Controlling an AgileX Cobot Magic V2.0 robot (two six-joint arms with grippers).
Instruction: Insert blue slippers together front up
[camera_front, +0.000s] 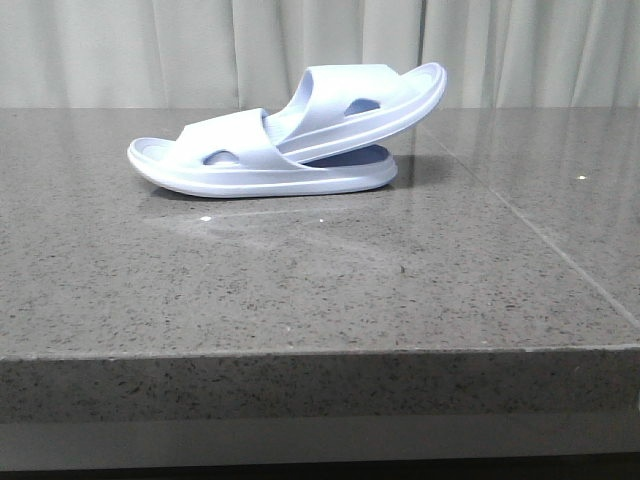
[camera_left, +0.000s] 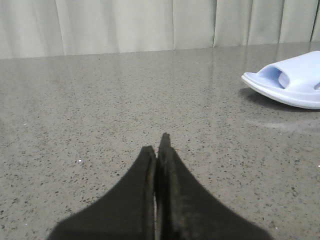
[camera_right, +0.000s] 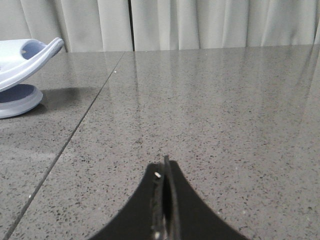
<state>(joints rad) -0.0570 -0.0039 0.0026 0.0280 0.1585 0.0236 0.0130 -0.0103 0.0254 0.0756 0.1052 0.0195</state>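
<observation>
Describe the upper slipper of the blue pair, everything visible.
The upper slipper is pale lavender-blue, matte, foam-looking, with a thick sole, a raised rim and a wide strap pierced by an oval side hole. It sits tilted: its left end is pushed under the strap of the lower slipper, which lies flat on the grey speckled table, and its right end rises clear above the lower slipper's right end. Only the lower slipper appears to touch it. Both grippers are away from it; the right wrist view shows its raised end.

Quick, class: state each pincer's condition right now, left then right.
Left pincer: closed, holding nothing.
Right pincer: closed, holding nothing.
</observation>
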